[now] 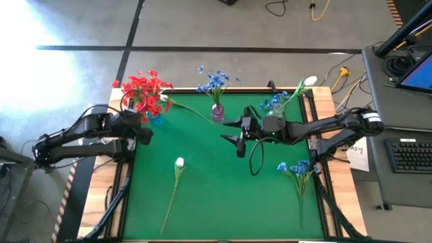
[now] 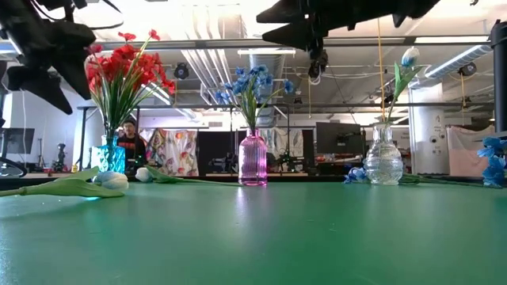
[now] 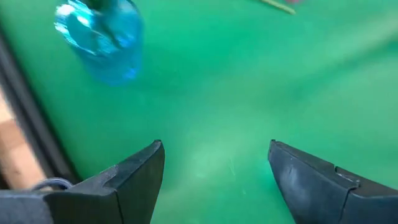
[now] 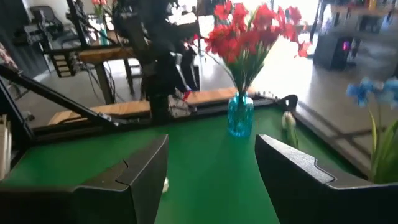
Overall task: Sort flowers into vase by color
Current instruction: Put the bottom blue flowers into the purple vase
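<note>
Your left gripper (image 1: 144,132) is sitting at the table's (image 1: 216,202) left edge, right next to the blue vase (image 1: 154,119) of red flowers (image 1: 143,88), fingers apart with nothing between them. Your right gripper (image 1: 236,140) hangs over the middle of the mat, fingers spread and empty too. Blue flowers (image 1: 213,82) are in the pink vase (image 1: 217,113) along the far edge, a white tulip (image 1: 178,164) lies loose near the front, and a blue bunch (image 1: 297,168) lies by the right edge.
</note>
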### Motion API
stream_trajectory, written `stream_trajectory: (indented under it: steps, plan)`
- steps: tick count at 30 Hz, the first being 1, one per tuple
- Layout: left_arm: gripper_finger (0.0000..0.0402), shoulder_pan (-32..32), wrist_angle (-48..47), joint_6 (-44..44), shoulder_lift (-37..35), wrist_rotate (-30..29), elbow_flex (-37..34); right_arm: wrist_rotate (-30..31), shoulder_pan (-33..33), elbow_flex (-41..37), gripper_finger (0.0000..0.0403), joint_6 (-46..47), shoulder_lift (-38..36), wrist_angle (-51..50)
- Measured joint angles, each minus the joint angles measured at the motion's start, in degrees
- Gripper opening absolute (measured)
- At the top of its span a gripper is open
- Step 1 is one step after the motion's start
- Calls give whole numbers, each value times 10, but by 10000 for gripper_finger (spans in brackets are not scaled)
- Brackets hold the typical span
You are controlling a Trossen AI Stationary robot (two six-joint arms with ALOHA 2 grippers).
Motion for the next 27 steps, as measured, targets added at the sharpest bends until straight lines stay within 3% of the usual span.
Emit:
stream_trajectory:
  steps: [6,12,17,23,27]
  plan:
    - [277,-28,7,21,-1,47,-7,0,0,93,233,86,-11,-226]
    - [277,-97,50,45,-5,57,-9,-13,4,194,233,153,-7,-483]
    - [277,-184,137,70,-3,73,-9,-70,6,211,233,214,-12,-549]
    - [277,-282,179,67,13,12,-10,-125,8,213,233,310,-10,-621]
    - [277,-323,248,91,33,9,-10,-137,8,211,233,379,-10,-690]
